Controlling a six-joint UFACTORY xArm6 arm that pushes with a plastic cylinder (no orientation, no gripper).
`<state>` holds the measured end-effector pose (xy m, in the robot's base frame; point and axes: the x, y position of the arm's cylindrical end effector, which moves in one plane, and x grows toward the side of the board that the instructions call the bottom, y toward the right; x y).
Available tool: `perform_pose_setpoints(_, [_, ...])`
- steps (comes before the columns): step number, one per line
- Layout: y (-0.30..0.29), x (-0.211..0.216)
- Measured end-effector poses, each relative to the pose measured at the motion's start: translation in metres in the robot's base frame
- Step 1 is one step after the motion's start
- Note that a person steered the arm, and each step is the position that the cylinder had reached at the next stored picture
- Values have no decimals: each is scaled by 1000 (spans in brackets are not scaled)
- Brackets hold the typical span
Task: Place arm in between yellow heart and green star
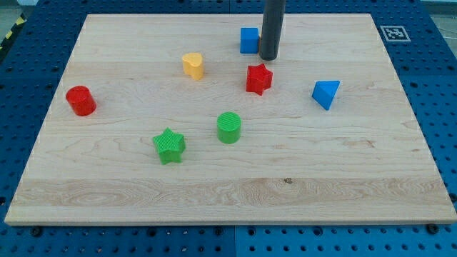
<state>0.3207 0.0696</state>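
Observation:
The yellow heart sits in the upper middle of the wooden board. The green star lies below it, toward the view's bottom left. My tip is at the end of the dark rod that comes down from the view's top. It stands right of the yellow heart, just right of the blue cube and just above the red star. It is far up and right of the green star.
A green cylinder stands right of the green star. A red cylinder is at the view's left. A blue triangular block is at the right. The board lies on a blue perforated table.

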Motion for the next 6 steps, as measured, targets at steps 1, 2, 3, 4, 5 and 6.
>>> perform_pose_setpoints(1, [-1,38])
perform_pose_setpoints(2, [-12,89])
perform_pose_setpoints(3, [-32,123])
perform_pose_setpoints(4, [-57,144])
perform_pose_setpoints(5, [-81,152])
perform_pose_setpoints(6, [-106,155])
